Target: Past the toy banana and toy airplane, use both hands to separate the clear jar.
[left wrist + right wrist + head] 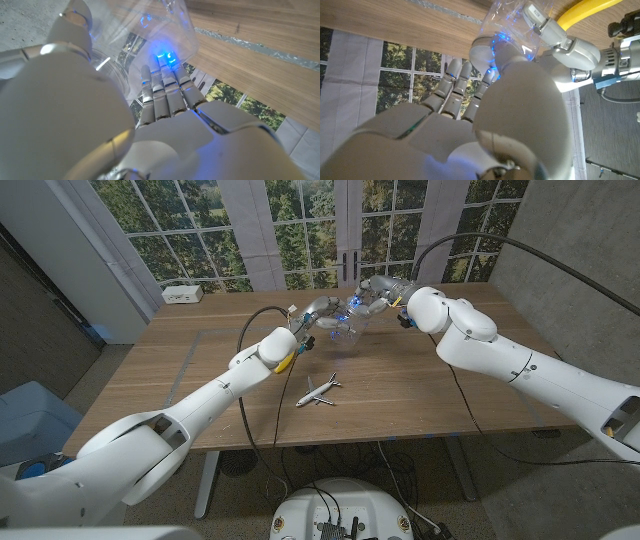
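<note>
On the far left of the wooden bench (200,370) we see a white box (183,294) near the back edge. Our left hand (318,313) reaches past the toy banana (287,360), which shows as a yellow strip beside the forearm, and its fingers (165,90) wrap the clear jar (342,332) held just above the bench's middle rear. The toy airplane (318,390) lies nearer us, well apart from the jar. Our right hand (380,293) is letting go of the jar's top, fingers (455,85) opening.
</note>
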Action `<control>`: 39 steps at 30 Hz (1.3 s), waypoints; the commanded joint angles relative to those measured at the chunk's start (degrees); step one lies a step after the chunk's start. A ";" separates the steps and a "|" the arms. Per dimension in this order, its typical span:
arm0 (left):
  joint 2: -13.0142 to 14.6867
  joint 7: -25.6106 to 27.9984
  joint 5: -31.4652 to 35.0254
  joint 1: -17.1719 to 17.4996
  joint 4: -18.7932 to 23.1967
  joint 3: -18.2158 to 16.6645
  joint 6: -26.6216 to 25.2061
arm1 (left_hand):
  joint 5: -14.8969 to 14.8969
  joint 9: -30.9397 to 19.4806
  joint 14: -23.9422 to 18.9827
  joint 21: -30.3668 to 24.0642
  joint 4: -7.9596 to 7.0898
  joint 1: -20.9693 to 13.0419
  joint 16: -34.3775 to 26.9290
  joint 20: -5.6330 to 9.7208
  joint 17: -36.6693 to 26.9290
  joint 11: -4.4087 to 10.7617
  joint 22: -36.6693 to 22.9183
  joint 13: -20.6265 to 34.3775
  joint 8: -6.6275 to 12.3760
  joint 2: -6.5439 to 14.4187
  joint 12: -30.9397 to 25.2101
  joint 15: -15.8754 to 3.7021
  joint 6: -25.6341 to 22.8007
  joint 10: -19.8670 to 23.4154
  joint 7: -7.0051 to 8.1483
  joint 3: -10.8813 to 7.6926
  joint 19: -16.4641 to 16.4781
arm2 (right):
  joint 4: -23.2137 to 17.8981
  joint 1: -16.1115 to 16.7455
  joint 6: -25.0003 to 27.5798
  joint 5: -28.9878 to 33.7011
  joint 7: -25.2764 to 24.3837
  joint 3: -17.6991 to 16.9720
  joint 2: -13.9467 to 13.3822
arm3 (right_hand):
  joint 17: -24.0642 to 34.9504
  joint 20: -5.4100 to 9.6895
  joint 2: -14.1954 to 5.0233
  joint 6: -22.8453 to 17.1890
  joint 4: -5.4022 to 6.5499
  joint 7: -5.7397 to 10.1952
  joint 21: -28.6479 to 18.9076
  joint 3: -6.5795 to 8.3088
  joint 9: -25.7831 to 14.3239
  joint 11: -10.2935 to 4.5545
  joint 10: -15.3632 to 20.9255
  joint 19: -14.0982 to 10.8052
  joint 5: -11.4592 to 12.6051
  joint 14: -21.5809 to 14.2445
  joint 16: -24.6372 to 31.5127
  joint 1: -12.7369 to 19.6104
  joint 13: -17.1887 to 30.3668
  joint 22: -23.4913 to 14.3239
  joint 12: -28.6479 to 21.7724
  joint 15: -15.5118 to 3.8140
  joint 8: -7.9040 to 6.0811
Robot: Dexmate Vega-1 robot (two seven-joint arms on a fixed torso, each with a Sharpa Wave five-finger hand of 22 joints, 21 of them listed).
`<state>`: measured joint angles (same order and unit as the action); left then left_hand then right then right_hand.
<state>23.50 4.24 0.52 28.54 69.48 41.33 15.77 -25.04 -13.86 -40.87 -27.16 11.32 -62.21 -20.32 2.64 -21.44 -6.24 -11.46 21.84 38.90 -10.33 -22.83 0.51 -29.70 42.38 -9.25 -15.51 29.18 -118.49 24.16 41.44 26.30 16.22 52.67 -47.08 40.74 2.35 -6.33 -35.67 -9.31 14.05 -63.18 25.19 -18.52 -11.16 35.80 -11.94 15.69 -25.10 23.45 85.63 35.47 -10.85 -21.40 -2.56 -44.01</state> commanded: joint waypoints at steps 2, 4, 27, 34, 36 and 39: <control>-0.18 0.12 0.06 -0.27 -0.43 -0.02 0.51 | -0.59 -2.21 -4.54 -0.64 -1.53 -11.50 -0.22 0.23 -0.22 17.22 -0.07 11.06 0.25 11.95 -0.02 -14.42 -25.34 24.48 12.47 -1.52 -0.17 | 0.53 1.76 6.75 22.68 2.82 6.23 0.42 | 0.78 8.21 1.25 -32.26 -0.35 -8.74 -0.63 -1.12 0.95 -0.31 0.54 0.08 -0.70 -0.65 0.68 -0.75 0.52 0.16 -0.19 -10.97 -0.44; -0.24 0.07 -0.06 -0.24 -0.47 -0.05 0.54 | -0.60 -2.16 -4.55 -0.68 -1.53 -11.51 -0.20 0.25 -0.25 17.21 -0.07 11.11 0.20 11.94 -0.01 -14.42 -25.41 24.52 12.42 -1.51 -0.18 | 1.65 2.76 7.44 26.91 1.95 6.42 0.97 | 1.00 8.32 1.29 -33.25 -0.38 -8.97 -0.76 -1.37 0.74 -0.32 0.98 0.21 -0.83 -0.67 0.79 -0.68 0.68 0.21 -0.34 -10.97 -0.98; 0.15 0.60 0.47 0.56 1.04 -0.05 -0.14 | -0.71 -2.42 -4.52 -0.98 -1.53 -11.62 0.06 0.16 -0.55 17.19 -0.04 11.36 -0.04 11.91 0.34 -14.42 -25.38 24.57 12.56 -1.38 -0.42 | -1.27 15.82 11.71 -4.91 -16.60 -20.13 12.79 | -0.26 -0.20 0.07 11.56 8.43 -11.40 -9.19 -4.37 2.53 7.57 -7.51 -7.53 3.51 -5.68 -0.14 -28.48 -0.93 0.61 8.09 -4.74 19.39; 0.17 0.71 0.79 0.57 1.25 0.04 -0.15 | -0.72 -2.46 -4.48 -1.05 -1.54 -11.65 0.15 0.15 -0.65 17.18 -0.03 11.38 -0.18 11.93 0.53 -14.42 -25.26 24.45 12.62 -1.33 -0.54 | -2.12 13.18 11.82 -20.69 -9.07 -23.56 8.53 | -1.58 -6.26 3.46 12.47 14.23 -13.72 -7.17 -12.49 3.96 14.14 -7.32 -6.93 -4.24 -3.40 -0.74 -47.22 -3.17 0.53 8.32 3.19 23.62; 0.19 0.67 0.81 0.59 1.35 0.05 -0.18 | -0.71 -2.46 -4.46 -1.09 -1.55 -11.65 0.18 0.18 -0.67 17.18 -0.03 11.40 -0.22 11.93 0.58 -14.42 -25.23 24.42 12.64 -1.32 -0.53 | -1.94 11.13 12.31 -23.82 -6.62 -22.53 6.55 | -2.00 -7.64 4.18 13.88 14.94 -14.00 -6.46 -13.94 4.25 15.65 -8.31 -6.13 -5.26 -2.11 -1.36 -50.35 -3.64 0.48 8.77 4.70 24.80; 0.21 0.67 0.85 0.63 1.47 0.05 -0.25 | -0.72 -2.52 -4.42 -1.16 -1.56 -11.65 0.25 0.13 -0.73 17.16 -0.03 11.33 -0.28 11.95 0.77 -14.42 -25.20 24.32 12.66 -1.29 -0.58 | -1.55 7.21 13.20 -27.33 -3.08 -19.76 3.72 | -3.11 -9.91 5.95 16.78 15.23 -12.78 -4.53 -16.48 4.85 16.96 -12.18 -4.20 -5.35 2.68 -3.62 -55.34 -4.61 0.49 9.98 7.32 27.20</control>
<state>23.59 4.78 1.05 29.02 70.49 41.30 15.71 -25.38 -13.83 -40.88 -27.98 11.05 -62.31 -20.18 2.74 -21.99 -6.25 -11.47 24.04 38.51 -10.44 -22.13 0.50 -30.99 42.82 -9.34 -15.23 28.85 -119.58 38.12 52.51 18.68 4.00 33.05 -37.24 38.20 -6.07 -1.57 -20.57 5.74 0.33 -68.82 10.22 -13.94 5.11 26.11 -17.06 10.37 -25.57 21.23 33.43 31.34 -10.28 -12.11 3.10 -18.21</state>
